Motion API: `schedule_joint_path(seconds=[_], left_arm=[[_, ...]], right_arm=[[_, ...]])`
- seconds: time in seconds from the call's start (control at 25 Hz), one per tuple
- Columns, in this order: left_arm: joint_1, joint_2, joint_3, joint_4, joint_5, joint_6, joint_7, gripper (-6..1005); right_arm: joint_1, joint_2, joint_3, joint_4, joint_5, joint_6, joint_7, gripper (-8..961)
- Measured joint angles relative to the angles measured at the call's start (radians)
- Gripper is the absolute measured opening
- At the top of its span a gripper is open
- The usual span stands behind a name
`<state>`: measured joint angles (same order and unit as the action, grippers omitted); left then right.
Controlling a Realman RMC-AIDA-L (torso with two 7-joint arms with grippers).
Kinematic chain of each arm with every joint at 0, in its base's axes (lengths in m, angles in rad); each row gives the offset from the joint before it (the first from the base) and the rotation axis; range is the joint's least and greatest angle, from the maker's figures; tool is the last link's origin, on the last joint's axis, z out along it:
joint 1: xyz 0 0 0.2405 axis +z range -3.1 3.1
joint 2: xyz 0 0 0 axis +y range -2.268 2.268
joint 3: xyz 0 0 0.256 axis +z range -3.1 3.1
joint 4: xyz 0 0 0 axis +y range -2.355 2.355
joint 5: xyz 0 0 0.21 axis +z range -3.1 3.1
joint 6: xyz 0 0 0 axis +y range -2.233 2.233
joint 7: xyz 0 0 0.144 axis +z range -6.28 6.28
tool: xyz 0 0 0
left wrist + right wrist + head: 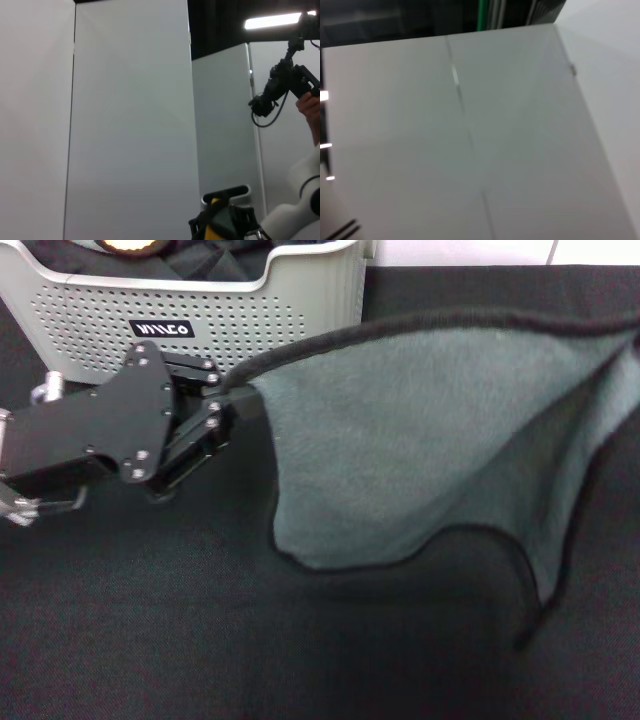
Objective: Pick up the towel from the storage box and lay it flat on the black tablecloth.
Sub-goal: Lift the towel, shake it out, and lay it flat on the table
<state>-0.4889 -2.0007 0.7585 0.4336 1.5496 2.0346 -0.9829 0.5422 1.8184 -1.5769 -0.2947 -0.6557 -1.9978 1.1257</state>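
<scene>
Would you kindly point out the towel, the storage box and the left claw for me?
towel (420, 440): head view, on its grey-green face.
storage box (260, 325): head view, on its perforated front wall.
left claw (222, 390): head view, where the fingertips pinch the towel's corner.

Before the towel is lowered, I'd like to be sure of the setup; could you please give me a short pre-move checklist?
1. Left end effector shut on a corner of the towel: ok.
2. Towel out of the storage box: ok.
3. Towel spread wide, grey-green face showing: ok.
4. Towel lying flat on the black tablecloth: not ok, lower edge hangs curved.
5. Right end effector holding the opposite corner: cannot tell, out of view.
</scene>
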Motion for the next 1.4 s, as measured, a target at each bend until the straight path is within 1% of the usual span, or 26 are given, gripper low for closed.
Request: schedule_joint_path(seconds=[0.16,0.32,0.36,0.4,0.44,0.52,0.64,0.68,0.72,0.76,0.88,0.96,1.12,1.24,1.4], left_arm=[[0.019,0.037,0.044,0.058,-0.013,0.004,-0.098,36],[0.062,0.079,0.141,0.128,-0.076,0.006,-0.175,35],[0.062,0.079,0.141,0.128,-0.076,0.006,-0.175,35],[0.083,0.117,0.211,0.150,-0.133,0.006,-0.211,35],[0.085,0.123,0.220,0.152,-0.143,0.006,-0.217,35],[0.103,0.158,0.277,0.171,-0.193,0.006,-0.244,35],[0.138,0.190,0.325,0.223,-0.226,0.008,-0.273,34],[0.146,0.196,0.334,0.237,-0.227,0.008,-0.279,34],[0.146,0.196,0.334,0.237,-0.227,0.008,-0.279,34],[0.168,0.213,0.359,0.276,-0.229,0.010,-0.301,34],[0.189,0.232,0.390,0.301,-0.230,0.011,-0.325,35],[0.195,0.240,0.400,0.304,-0.230,0.012,-0.330,35],[0.207,0.256,0.408,0.327,-0.232,0.014,-0.357,33],[0.219,0.276,0.417,0.366,-0.238,0.015,-0.396,30],[0.230,0.301,0.439,0.416,-0.254,0.017,-0.462,27]], right_arm=[[-0.008,-0.004,-0.001,0.000,-0.047,-0.048,0.003,7],[0.000,-0.004,0.000,0.000,-0.112,-0.078,0.009,8],[0.003,-0.003,0.000,-0.002,-0.130,-0.084,0.016,8],[0.005,-0.002,0.000,-0.005,-0.141,-0.089,0.024,8],[0.008,-0.001,-0.001,-0.007,-0.152,-0.097,0.032,8],[0.017,0.003,-0.003,-0.009,-0.162,-0.114,0.046,8],[0.041,0.014,-0.007,-0.008,-0.174,-0.142,0.069,7],[0.047,0.017,-0.007,-0.009,-0.178,-0.145,0.077,7],[0.053,0.023,-0.008,-0.011,-0.184,-0.146,0.087,7],[0.060,0.029,-0.008,-0.012,-0.195,-0.147,0.098,7],[0.083,0.051,-0.009,-0.014,-0.247,-0.147,0.126,8],[0.100,0.067,-0.009,-0.014,-0.295,-0.148,0.143,8],[0.124,0.092,-0.009,-0.016,-0.357,-0.148,0.163,7],[0.140,0.106,-0.014,-0.022,-0.370,-0.150,0.177,7],[0.130,0.111,-0.040,-0.092,-0.372,-0.154,0.218,7]])
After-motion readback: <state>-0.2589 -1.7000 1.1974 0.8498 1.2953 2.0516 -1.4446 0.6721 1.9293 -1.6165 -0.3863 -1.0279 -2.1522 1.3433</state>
